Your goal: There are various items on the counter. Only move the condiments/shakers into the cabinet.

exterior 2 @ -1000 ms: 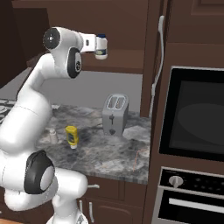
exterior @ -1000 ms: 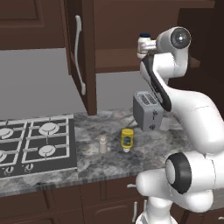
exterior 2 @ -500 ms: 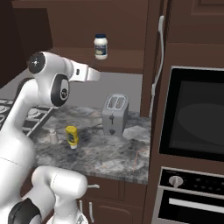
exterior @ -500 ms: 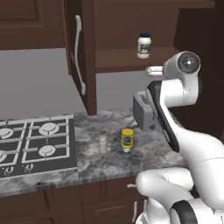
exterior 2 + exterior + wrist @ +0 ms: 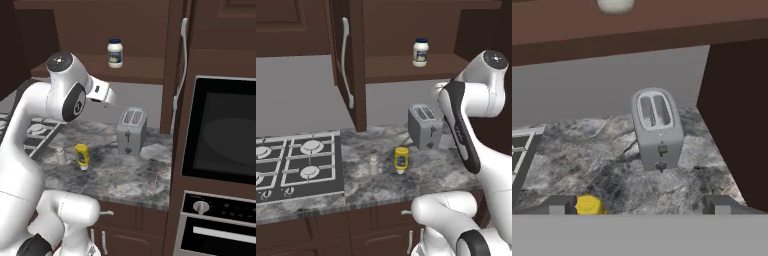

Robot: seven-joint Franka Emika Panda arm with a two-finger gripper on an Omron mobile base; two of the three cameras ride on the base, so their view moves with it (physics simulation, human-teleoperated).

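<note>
The white jar (image 5: 420,52) (image 5: 115,53) with a dark blue lid stands alone on the shelf of the cabinet (image 5: 406,67); its base shows at the top of the hand view (image 5: 615,5). My gripper (image 5: 641,205) (image 5: 106,96) is open and empty. It hangs below the shelf and above the counter (image 5: 426,177), facing the grey toaster (image 5: 657,129) (image 5: 424,126). The yellow squeeze bottle (image 5: 401,159) (image 5: 82,156) (image 5: 588,205) and the small pale shaker (image 5: 374,165) (image 5: 61,156) stand on the counter in front of the toaster.
The open cabinet door (image 5: 348,65) with its long silver handle hangs left of the shelf. A black stovetop (image 5: 296,165) lies left of the counter. A built-in oven (image 5: 220,130) stands at the right, beside a tall brown panel (image 5: 737,110).
The arm has drawn back and down from the shelf, leaving the white jar standing there. The bottle, shaker and toaster have not moved.
</note>
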